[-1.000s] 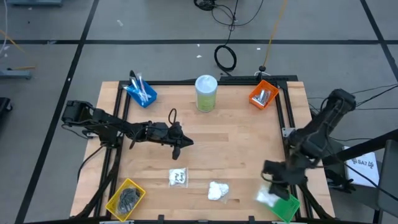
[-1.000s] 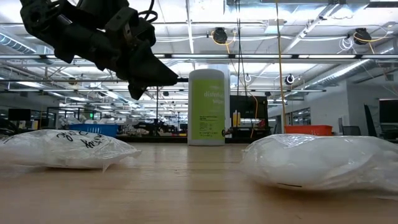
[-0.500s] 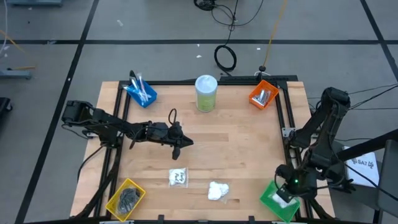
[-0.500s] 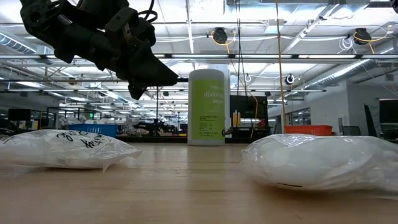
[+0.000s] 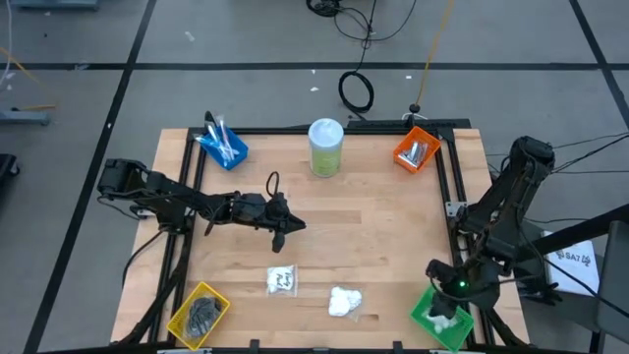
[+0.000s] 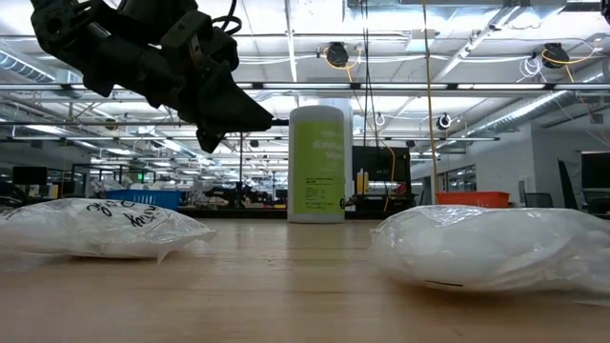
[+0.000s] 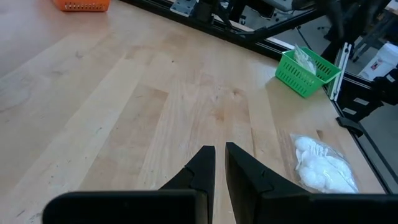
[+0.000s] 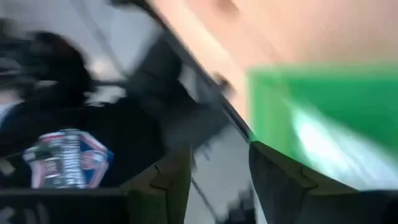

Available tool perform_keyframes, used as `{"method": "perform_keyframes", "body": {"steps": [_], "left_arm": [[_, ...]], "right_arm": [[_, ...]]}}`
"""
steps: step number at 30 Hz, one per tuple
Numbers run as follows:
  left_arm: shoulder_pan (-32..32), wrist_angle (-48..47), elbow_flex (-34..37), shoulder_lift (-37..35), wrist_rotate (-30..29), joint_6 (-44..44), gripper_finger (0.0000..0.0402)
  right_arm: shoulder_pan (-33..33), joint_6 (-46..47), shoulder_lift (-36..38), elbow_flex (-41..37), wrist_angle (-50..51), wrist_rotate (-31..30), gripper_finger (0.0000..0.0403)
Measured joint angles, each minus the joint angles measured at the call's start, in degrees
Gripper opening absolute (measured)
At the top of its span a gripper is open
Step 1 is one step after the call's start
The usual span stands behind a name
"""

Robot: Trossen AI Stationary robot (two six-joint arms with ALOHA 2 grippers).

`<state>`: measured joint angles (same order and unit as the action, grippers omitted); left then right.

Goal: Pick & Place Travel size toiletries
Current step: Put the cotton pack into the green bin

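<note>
My right gripper (image 5: 447, 295) hangs open over the green bin (image 5: 462, 330) at the table's near right corner. Its fingers (image 8: 273, 180) stand apart with nothing between them. A white packet (image 5: 438, 317) lies in that bin under it. Two more white packets (image 5: 283, 281) (image 5: 344, 301) lie flat on the wood near the front edge. My left gripper (image 5: 291, 225) hovers shut above the table's middle, left of centre, holding nothing (image 7: 219, 165).
A tall pale-green canister (image 5: 325, 147) stands at the far middle. A blue bin (image 5: 224, 147) with thin sticks is at the far left and an orange bin (image 5: 417, 151) with silver tubes at the far right. A yellow bin (image 5: 200, 311) with dark discs sits near left.
My right gripper has gone toward the table's near right corner and a little down, rolling its wrist, from beside the green bin to over it. The white packet that hung below it now lies in the bin.
</note>
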<state>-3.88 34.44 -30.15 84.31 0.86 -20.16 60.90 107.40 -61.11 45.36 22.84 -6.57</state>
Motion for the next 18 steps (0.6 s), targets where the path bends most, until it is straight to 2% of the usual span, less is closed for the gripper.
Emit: {"method": "perform_keyframes", "body": {"steps": [4, 8, 10, 11, 13, 15, 17, 18], "left_arm": [[0.0, 0.0, 0.0, 0.0, 0.0, 0.0, 0.0035], [0.0, 0.0, 0.0, 0.0, 0.0, 0.0, 0.0035], [0.0, 0.0, 0.0, 0.0, 0.0, 0.0, 0.0035], [0.0, 0.0, 0.0, 0.0, 0.0, 0.0, 0.0035], [0.0, -0.1, 0.0, 0.0, 0.0, -0.1, 0.0035], [0.0, -0.1, 0.0, 0.0, 0.0, -0.1, 0.0035], [0.0, -0.3, 0.0, 0.0, 0.0, -0.6, 0.0035], [0.0, -0.4, 0.0, 0.0, 0.0, -0.8, 0.0035]], "right_arm": [[-4.4, -20.1, 0.7, 0.0, -6.3, -10.5, 0.0154], [-9.4, -47.5, -0.9, 0.0, -17.0, -20.9, 0.0152], [-11.9, -61.4, -3.0, 0.0, -25.0, -23.4, 0.0154], [-13.4, -67.8, -4.4, 0.0, -30.0, -23.1, 0.0157], [-16.3, -77.8, -7.7, 0.0, -40.5, -18.5, 0.0169], [-19.2, -81.6, -11.4, 0.1, -48.5, -12.6, 0.0189], [-22.1, -81.1, -14.7, 2.0, -48.2, -8.4, 0.0212], [-23.3, -80.3, -16.3, 3.7, -44.4, -7.2, 0.0223]]}}
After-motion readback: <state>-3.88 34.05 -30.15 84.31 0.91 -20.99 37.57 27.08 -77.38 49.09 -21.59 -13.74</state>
